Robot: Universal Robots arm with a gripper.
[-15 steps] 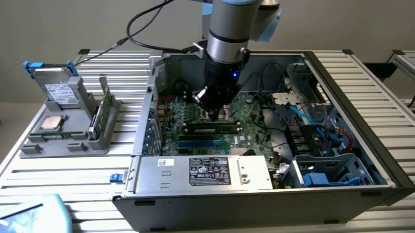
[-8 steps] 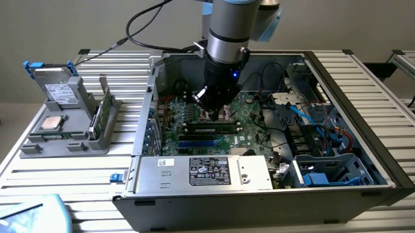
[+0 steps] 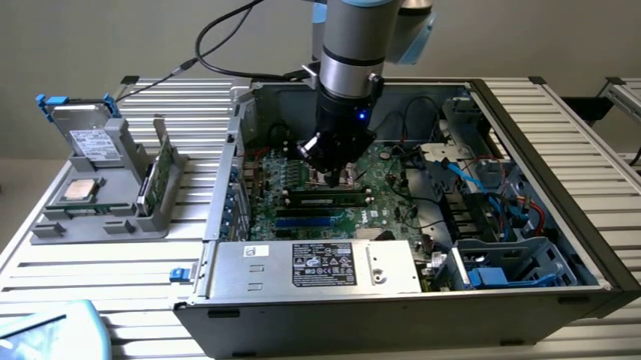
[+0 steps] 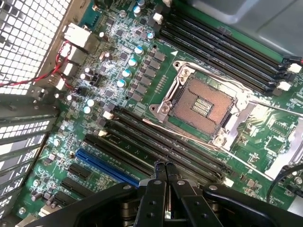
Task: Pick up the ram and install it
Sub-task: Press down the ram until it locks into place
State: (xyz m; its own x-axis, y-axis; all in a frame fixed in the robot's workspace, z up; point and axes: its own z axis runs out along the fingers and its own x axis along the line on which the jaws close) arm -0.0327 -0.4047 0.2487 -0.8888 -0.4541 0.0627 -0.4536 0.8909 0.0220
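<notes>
gripper (image 4: 165, 166) fingers closed, empty; ram (image 3: 323, 199) seated in mobo slot just below it.

Surface: slatted metal table (image 3: 120, 262).
On it: open computer case (image 3: 421, 300), centre; grey parts holder (image 3: 100, 217), at 9 o'clock.

case walls (image 3: 240, 112) hem mobo (image 4: 142, 94); top open.

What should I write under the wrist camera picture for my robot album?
Shut gripper hovering over the motherboard's memory slots, beside the empty processor socket.
</notes>
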